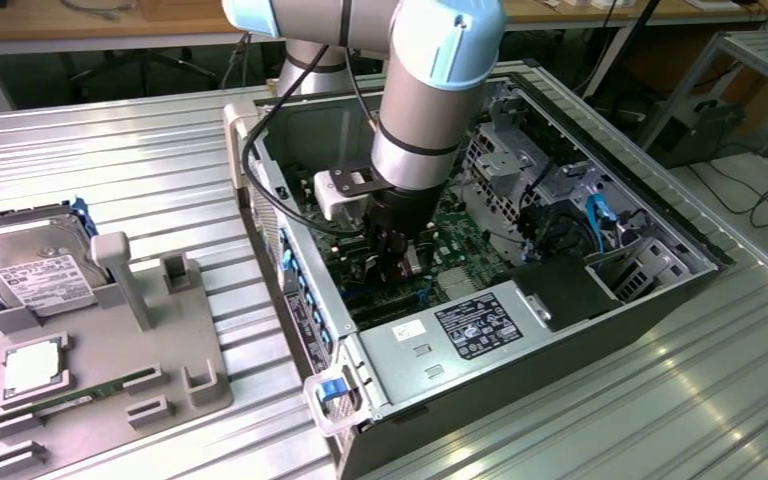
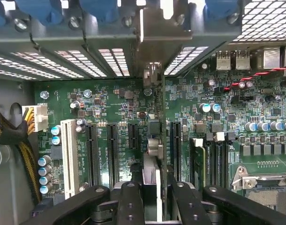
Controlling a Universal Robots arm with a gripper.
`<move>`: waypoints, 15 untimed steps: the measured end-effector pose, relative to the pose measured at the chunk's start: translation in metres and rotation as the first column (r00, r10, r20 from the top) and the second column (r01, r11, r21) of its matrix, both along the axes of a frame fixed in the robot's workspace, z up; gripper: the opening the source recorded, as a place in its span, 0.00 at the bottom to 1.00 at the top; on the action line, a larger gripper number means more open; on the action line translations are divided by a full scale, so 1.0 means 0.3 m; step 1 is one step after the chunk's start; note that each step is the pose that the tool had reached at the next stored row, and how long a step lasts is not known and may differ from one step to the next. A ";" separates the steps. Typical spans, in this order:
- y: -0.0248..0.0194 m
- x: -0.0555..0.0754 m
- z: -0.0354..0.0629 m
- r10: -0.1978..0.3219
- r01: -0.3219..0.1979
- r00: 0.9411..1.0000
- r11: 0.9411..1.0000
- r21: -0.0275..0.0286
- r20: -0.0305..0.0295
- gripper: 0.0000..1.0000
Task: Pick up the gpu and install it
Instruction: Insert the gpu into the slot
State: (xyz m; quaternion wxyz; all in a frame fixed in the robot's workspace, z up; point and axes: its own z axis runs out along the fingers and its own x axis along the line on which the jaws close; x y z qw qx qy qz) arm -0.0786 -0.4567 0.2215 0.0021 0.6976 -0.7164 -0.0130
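Observation:
In the wrist view the gpu [image 2: 154, 147] appears edge-on as a thin dark card standing upright over the green motherboard [image 2: 110, 103]. Its pale metal bracket [image 2: 154, 42] reaches up to the case's rear slot openings. My gripper [image 2: 154, 190] is shut on the card, with one black finger [image 2: 129, 197] on each side of it. The card's lower edge lies between the black expansion slots [image 2: 92, 150], close to the board; I cannot tell whether it is seated. In the exterior view my gripper [image 1: 398, 262] reaches deep into the open computer case [image 1: 491, 330].
A grey fixture tray [image 1: 171, 390] at the exterior view's left holds a silver hard drive [image 1: 35, 270], a processor [image 1: 35, 365] and a green memory stick [image 1: 84, 395]. Yellow-black power cables [image 2: 11, 136] and blue capacitors [image 2: 44, 173] crowd one side of the board. Drive cages [image 1: 531, 160] line the case.

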 end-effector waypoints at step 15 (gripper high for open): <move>0.000 -0.001 0.200 0.000 0.000 1.000 1.000 -0.007 0.019 0.21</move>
